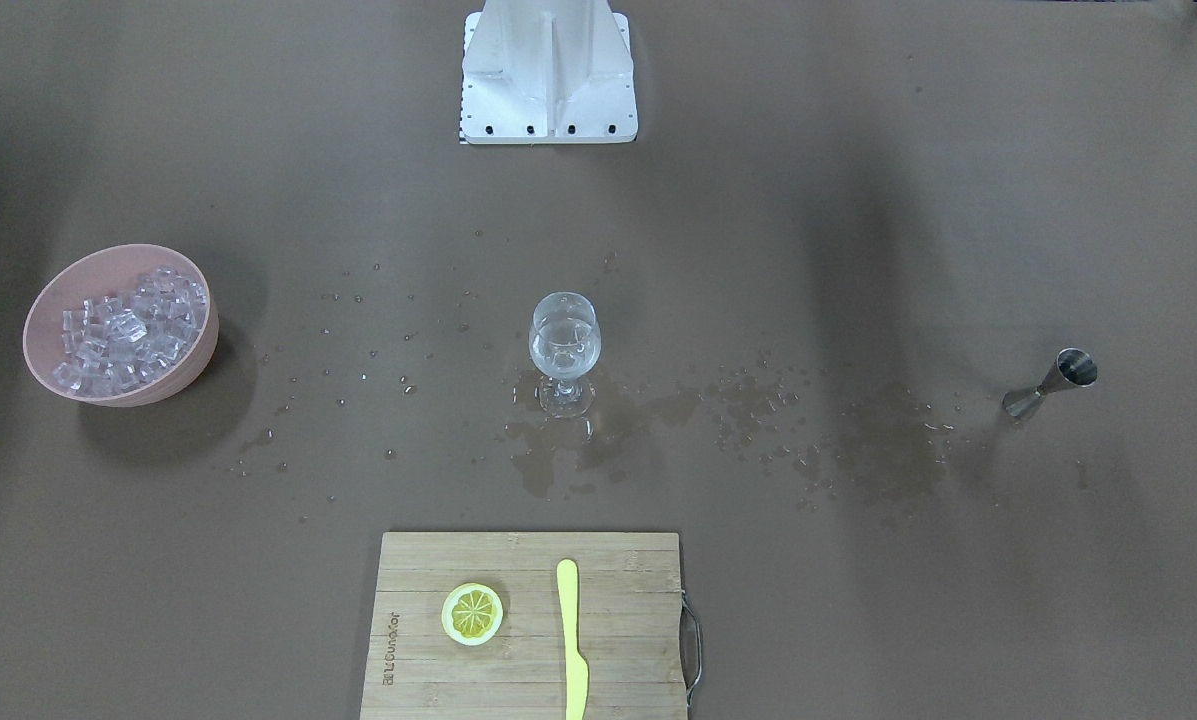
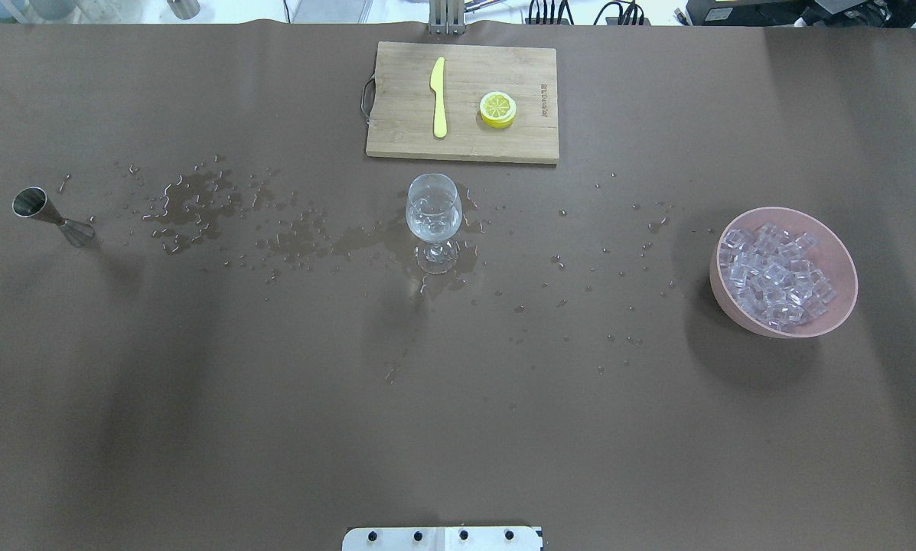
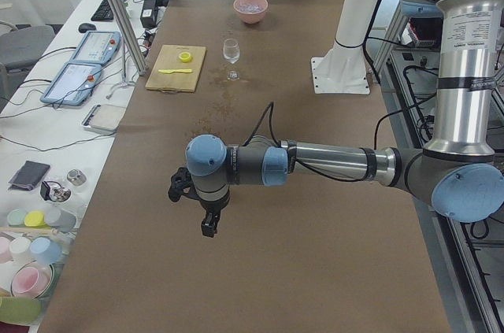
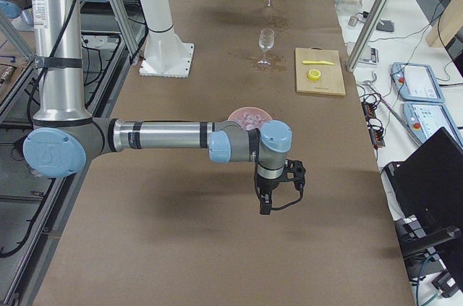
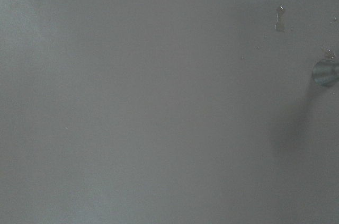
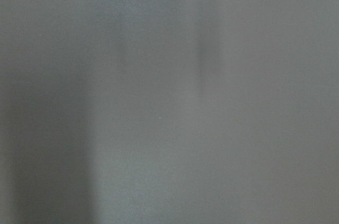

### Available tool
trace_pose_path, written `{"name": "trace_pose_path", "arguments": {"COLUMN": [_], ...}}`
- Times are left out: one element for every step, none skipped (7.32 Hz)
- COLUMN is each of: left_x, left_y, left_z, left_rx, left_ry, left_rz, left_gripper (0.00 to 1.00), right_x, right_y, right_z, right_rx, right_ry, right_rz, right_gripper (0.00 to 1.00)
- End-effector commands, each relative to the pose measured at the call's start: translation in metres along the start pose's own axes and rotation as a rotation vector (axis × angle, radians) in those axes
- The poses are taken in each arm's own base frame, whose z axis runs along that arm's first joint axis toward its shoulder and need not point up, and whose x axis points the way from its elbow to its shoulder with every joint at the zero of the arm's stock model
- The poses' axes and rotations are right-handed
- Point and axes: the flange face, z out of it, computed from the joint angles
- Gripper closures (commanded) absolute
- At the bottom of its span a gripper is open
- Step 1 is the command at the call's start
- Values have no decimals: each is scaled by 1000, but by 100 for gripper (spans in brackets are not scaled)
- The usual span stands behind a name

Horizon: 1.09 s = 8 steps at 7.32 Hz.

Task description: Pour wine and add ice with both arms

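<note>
Left fingers [image 3: 208, 226] hang pointing down over bare table [image 2: 458, 428], touching nothing. They show only in the left side view, and they are wide apart. Left arm [image 3: 331, 163] stretches level behind them, at the table's end on the robot's left.

Right fingers [image 4: 265, 205] also point down over bare table and hold nothing. They show only in the right side view, and they too are wide apart. Right arm [image 4: 159, 134] lies level, near the table's end on the robot's right.

Both wrist views show blurred table. The left one also has a few droplets [image 5: 279, 15].

Ice [image 1: 128, 330] is piled in a pink bowl [image 1: 46, 305] on the robot's right side of the table, well apart from both sets of fingers. Glass [image 1: 564, 340] stands upright mid-table in a wet patch with clear contents; I cannot tell if any ice is in it. More droplets are scattered to both sides of it.

Jigger [image 1: 1053, 382] stands on the robot's left side. Board [image 1: 528, 680] lies on the far side of the glass from the pedestal [image 1: 548, 75], with a lemon [image 1: 472, 613] and a knife [image 1: 571, 640] on it, apart from each other.
</note>
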Motion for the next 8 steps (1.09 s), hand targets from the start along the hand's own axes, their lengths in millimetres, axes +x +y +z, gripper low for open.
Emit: {"name": "trace_pose_path", "arguments": {"left_x": [4, 9, 14, 18, 21, 24, 23, 29], "left_y": [-2, -3, -5, -7, -13, -17, -18, -20], "left_z": [-5, -9, -15, -19, -23, -28, -27, -33], "left_rx": [10, 18, 31, 38, 45, 55, 54, 74], "left_ry": [-2, -4, -7, -10, -12, -12, -13, -18], "left_rz": [10, 18, 31, 39, 47, 50, 48, 69], "left_gripper": [1, 1, 1, 1, 1, 1, 1, 1], "right_x": [-6, -8, -18, -29, -47, -57, -74, -80], "right_y": [-4, -7, -15, -26, -46, -55, -73, -87], "right_z": [-7, -11, -24, -39, -61, -73, -95, -104], "right_rx": [15, 23, 50, 80, 124, 148, 189, 212], "right_ry": [-2, -1, -2, -3, -7, -10, -14, 33], "right_rz": [-13, -17, -37, -51, -80, -92, -120, -130], "right_gripper": [0, 0, 0, 0, 0, 0, 0, 0]}}
